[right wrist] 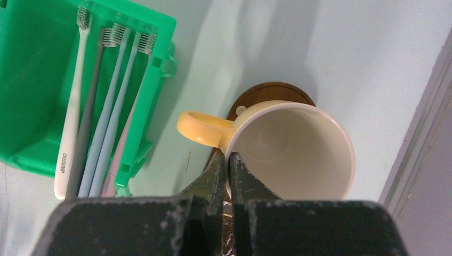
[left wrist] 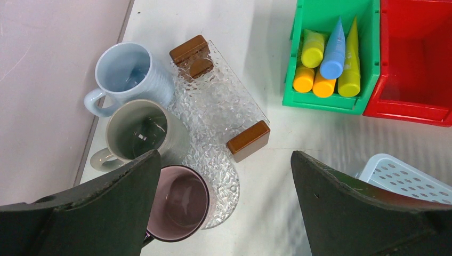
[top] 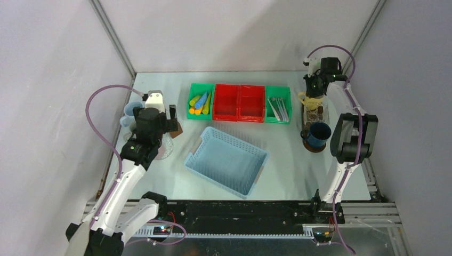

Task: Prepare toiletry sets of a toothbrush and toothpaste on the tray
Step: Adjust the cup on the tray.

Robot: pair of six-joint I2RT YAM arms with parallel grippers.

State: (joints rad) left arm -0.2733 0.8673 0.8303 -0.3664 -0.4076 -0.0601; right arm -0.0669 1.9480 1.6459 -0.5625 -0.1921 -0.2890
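Note:
The dark brown tray (top: 313, 113) lies at the far right, with an empty cream mug (top: 311, 99) at its far end and a dark blue mug (top: 319, 133) at its near end. My right gripper (top: 315, 89) is shut on the cream mug (right wrist: 293, 149), on its rim beside the yellow handle, over the tray (right wrist: 272, 90). My left gripper (left wrist: 224, 213) is open and empty above the pink mug (left wrist: 178, 202), the grey mug (left wrist: 137, 130) and the pale blue mug (left wrist: 128, 72). Toothbrushes (right wrist: 101, 106) and tubes (left wrist: 326, 58) lie in green bins.
A clear textured glass dish (left wrist: 216, 104) with brown wooden ends lies beside the three mugs. Two red bins (top: 238, 102) stand between the green bins. A light blue perforated basket (top: 226, 160) sits mid-table. The enclosure walls stand close on both sides.

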